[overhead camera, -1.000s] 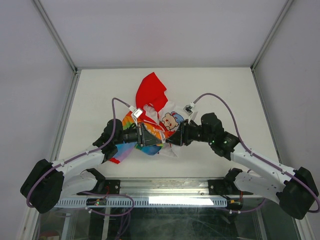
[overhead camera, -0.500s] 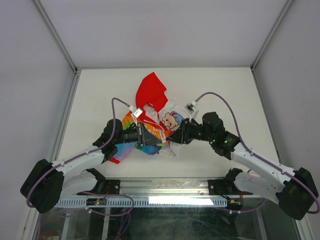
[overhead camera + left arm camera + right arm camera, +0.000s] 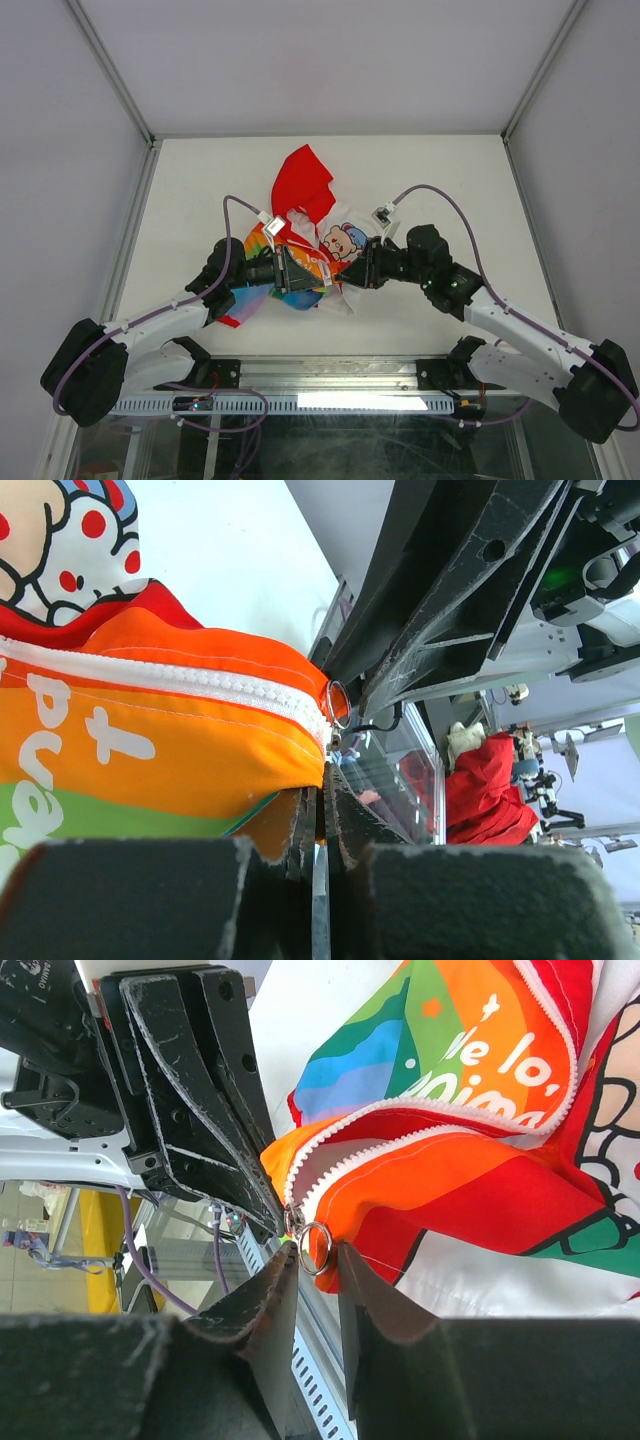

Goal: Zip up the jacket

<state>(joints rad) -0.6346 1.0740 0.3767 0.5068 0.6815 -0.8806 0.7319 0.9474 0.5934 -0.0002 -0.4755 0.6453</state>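
Note:
The jacket (image 3: 318,228) lies bunched mid-table, red hood (image 3: 303,180) at the far side, bear print on the white body, rainbow panel to the left. My left gripper (image 3: 320,273) is shut on the orange hem (image 3: 240,770) at the bottom end of the white zipper (image 3: 180,677). My right gripper (image 3: 344,279) faces it from the right, almost tip to tip. In the right wrist view its jaws (image 3: 316,1252) stand a narrow gap apart, with the metal ring of the zipper pull (image 3: 316,1247) between them. The zipper (image 3: 420,1115) gapes open above the slider. The ring also shows in the left wrist view (image 3: 337,702).
The white table (image 3: 200,190) is fenced by metal rails at left (image 3: 135,215), right (image 3: 528,215) and back. A slotted cable rail (image 3: 330,402) runs along the near edge between the arm bases. Purple cables (image 3: 440,200) loop over both wrists.
My right gripper has crept a little right, away from the left gripper. The left arm and the jacket have stayed put.

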